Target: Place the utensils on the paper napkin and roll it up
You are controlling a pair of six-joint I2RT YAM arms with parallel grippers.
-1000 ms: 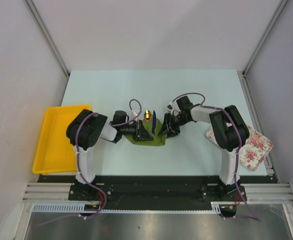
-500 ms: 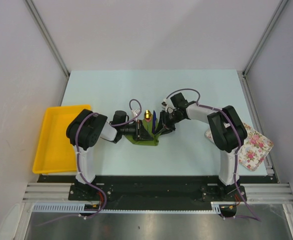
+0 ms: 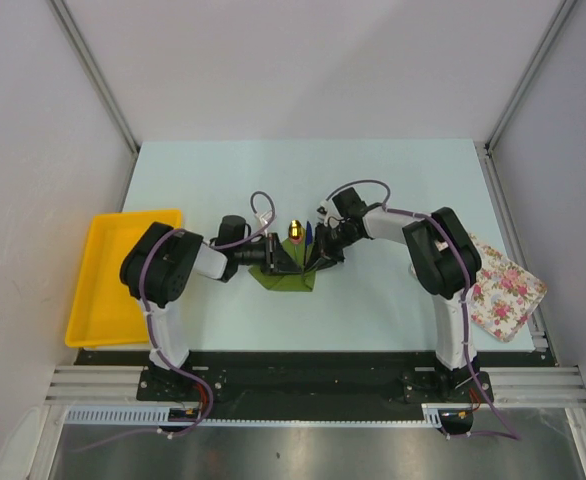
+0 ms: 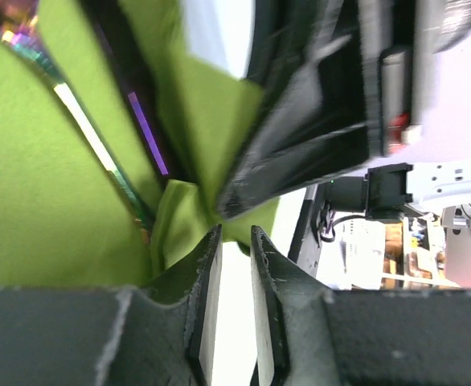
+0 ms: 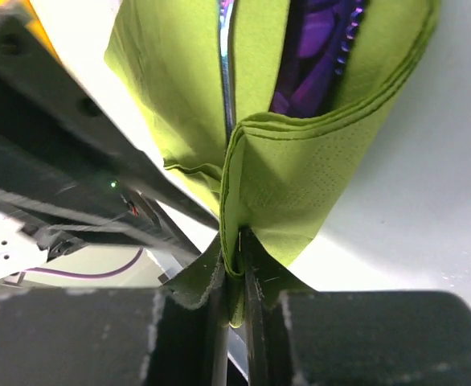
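Rolling | my right hand [image 5: 234, 261] pinches napkin [image 5: 300, 185], utensils [image 5: 312, 64] just past it | left hand [image 4: 234, 235]: can't tell | next: I tuck, roll

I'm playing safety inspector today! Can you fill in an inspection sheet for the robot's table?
Surface: pale table, smooth and flat.
Job's things: green paper napkin folded up around the utensils; their tips poke out the far end.
Clutter: yellow tray at the left edge; floral cloth at the right.
Grippers: right gripper shut on a napkin fold; left gripper at the napkin's edge, jaws slightly apart, grip unclear.
Cables: purple cables loop above both arms.
Surroundings: grey walls; metal rails; a cluttered area beyond the table.
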